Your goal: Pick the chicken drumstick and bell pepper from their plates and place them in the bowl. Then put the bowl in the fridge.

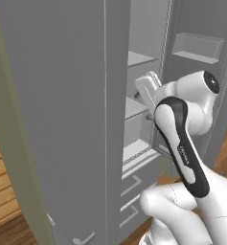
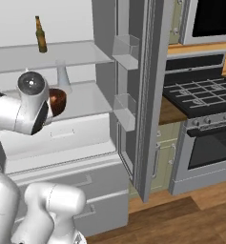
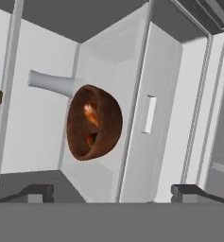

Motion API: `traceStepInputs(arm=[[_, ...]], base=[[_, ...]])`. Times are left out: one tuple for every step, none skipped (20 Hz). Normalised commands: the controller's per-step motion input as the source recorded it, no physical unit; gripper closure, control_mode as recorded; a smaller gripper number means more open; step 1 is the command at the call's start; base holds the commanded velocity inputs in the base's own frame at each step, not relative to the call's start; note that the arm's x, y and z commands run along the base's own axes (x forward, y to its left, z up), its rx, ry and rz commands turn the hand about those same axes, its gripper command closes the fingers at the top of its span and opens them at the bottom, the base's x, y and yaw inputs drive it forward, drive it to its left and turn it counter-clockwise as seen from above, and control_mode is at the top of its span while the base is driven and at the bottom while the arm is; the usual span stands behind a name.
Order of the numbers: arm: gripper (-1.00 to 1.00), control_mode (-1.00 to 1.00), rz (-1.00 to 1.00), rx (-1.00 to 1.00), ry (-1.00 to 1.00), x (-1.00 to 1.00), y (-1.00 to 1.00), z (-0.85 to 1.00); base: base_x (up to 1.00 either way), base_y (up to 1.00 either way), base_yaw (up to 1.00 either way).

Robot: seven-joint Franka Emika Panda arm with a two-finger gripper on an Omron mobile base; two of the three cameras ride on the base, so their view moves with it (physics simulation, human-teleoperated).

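Note:
The dark reddish-brown bowl [image 3: 97, 125] stands on a middle shelf inside the open grey fridge [image 1: 62, 119]. In the right base view the bowl [image 2: 58, 101] is half hidden behind my arm's joint. Inside it lies the orange-brown chicken drumstick [image 3: 90, 113], with a smaller red-orange piece [image 3: 90, 139] beside it that looks like the bell pepper. My gripper [image 3: 113, 191] is open, a short way back from the bowl, with nothing between its fingertips [image 3: 35, 191]. The hand view is rolled, so the shelf runs upright there. The plates are out of view.
A pale grey flask [image 2: 63, 76] stands just behind the bowl, and a brown bottle [image 2: 40, 34] on the shelf above. The open fridge door with its bins [image 2: 126, 62] stands to the right, then a stove [image 2: 200, 95]. Drawers [image 2: 62, 136] sit below the shelf.

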Motion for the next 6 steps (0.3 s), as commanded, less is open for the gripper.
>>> traceStepInputs(arm=[[-1.0, -1.0, 0.0, 0.03, -0.07, -1.0, -0.01, 1.0], [-1.0, -1.0, 0.0, 0.0, -0.09, -1.0, -0.01, 1.0], [-1.0, -1.0, 0.0, 0.0, -0.1, -1.0, -0.01, 1.0], [-1.0, -1.0, 0.0, 0.0, -0.11, -1.0, -0.03, 1.0], [-1.0, -1.0, 0.0, 0.0, -0.01, -1.0, -0.01, 0.18], [-1.0, -1.0, 0.01, 0.0, 0.0, -1.0, -0.12, 0.0]], base=[[0.0, 0.0, 0.0], [0.0, 0.0, 0.0], [0.0, 0.0, 0.0], [0.0, 0.0, 0.0], [0.0, 0.0, 0.0], [0.0, 0.0, 0.0]])
